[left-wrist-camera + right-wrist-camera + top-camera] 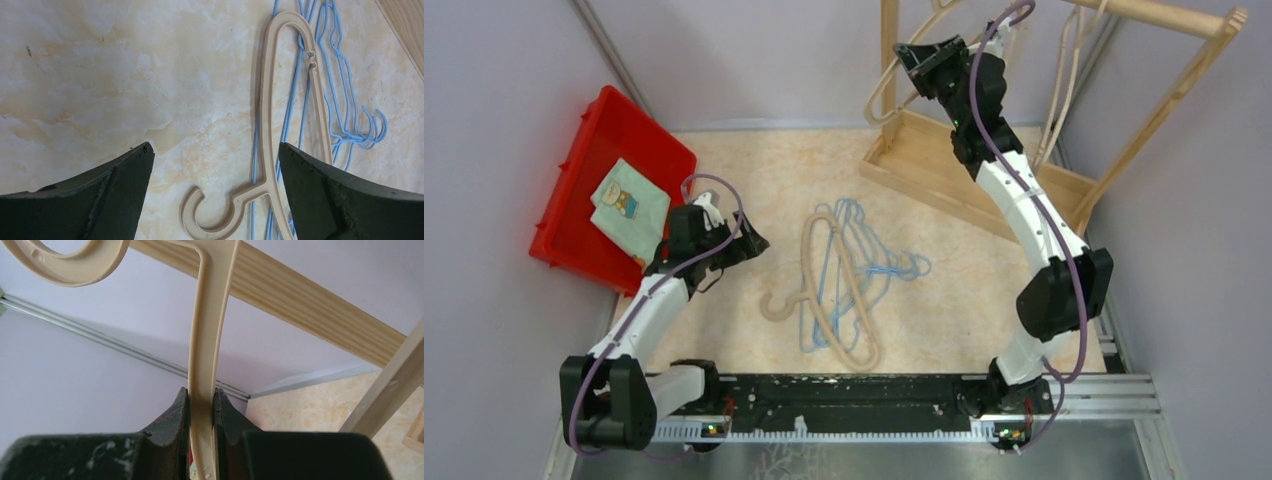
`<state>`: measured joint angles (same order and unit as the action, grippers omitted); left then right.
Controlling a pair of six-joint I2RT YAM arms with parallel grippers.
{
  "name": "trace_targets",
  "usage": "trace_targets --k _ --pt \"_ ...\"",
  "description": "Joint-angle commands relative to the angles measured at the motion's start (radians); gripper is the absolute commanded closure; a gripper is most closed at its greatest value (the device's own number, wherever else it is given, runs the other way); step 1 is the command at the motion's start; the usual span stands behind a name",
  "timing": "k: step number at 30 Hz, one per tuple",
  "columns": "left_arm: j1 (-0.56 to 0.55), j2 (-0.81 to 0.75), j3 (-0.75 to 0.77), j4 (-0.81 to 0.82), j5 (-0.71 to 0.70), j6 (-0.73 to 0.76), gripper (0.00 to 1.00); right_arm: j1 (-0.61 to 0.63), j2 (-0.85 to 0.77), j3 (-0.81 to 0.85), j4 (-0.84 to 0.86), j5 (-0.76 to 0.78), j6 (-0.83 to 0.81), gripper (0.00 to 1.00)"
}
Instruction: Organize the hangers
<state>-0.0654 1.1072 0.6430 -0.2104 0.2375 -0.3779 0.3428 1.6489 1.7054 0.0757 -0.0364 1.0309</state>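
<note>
The right tool [201,402] clamps a beige plastic hanger [206,330] beside the pale wooden rack [310,305] at the far right corner of the tabletop [754,180]; the left tool [215,150] hangs wide open, empty.

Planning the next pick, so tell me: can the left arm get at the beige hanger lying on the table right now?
Probably yes. The left gripper hovers right by the beige hanger with its fingers open, and the way down looks free. The blue wire hangers are tangled with it and may drag along.
</note>
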Motion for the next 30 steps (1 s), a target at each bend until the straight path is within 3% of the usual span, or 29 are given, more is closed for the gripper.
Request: trace_targets --k 1,17,20,26,30 --pt "0.001 0.008 0.007 0.001 -0.012 0.022 0.00 -0.017 0.057 0.113 0.156 -0.022 0.074 1.00" --pt "0.002 0.039 -0.004 0.013 -0.017 0.037 0.00 -0.062 0.046 0.086 0.152 0.101 0.138 0.99" --pt "0.002 0.047 -0.003 0.016 -0.013 0.038 0.00 -0.062 0.037 0.083 0.142 0.116 0.137 0.91" --pt "0.002 0.049 0.000 0.019 -0.006 0.042 0.00 -0.061 0.028 0.101 0.102 0.106 0.099 0.63" --pt "0.002 0.052 -0.006 0.027 0.001 0.043 0.00 -0.052 0.017 0.130 0.053 0.107 0.057 0.55"
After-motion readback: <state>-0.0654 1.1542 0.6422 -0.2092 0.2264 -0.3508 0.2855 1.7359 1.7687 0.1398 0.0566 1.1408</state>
